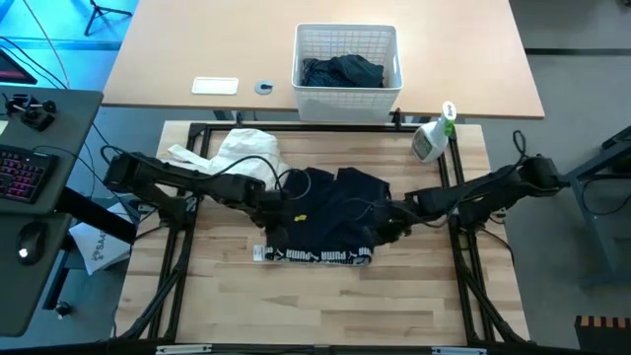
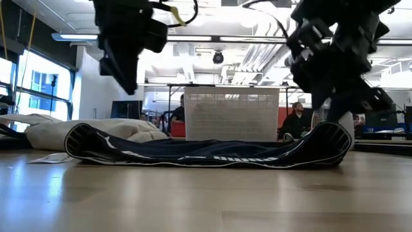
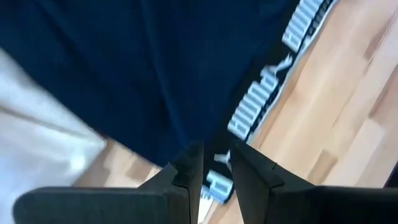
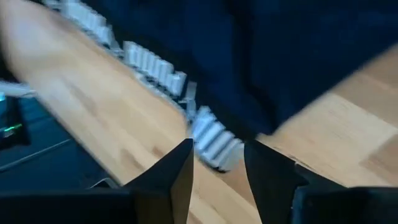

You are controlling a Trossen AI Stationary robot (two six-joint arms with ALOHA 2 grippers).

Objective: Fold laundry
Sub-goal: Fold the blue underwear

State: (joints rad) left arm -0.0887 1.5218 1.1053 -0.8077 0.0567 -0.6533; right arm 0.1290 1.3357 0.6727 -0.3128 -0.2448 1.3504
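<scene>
A navy garment (image 1: 330,207) lies spread on the wooden table, its white lettered waistband (image 1: 320,255) along the near edge. In the low view the garment (image 2: 206,153) lies low, with both ends curled up. My left gripper (image 1: 276,219) hangs open over its left end, and the waistband's left end (image 3: 217,183) shows beyond the fingers. My right gripper (image 1: 392,225) is open over the right end, with the waistband's right end (image 4: 214,146) past its fingertips. In the low view the left gripper (image 2: 125,77) is well above the cloth.
A crumpled white cloth (image 1: 242,150) lies at the far left of the table, next to the garment. A white lattice basket (image 1: 347,28) holding dark clothes stands behind the table. A spray bottle (image 1: 432,138) stands at the far right corner. Bare wood (image 1: 325,306) stretches along the near side.
</scene>
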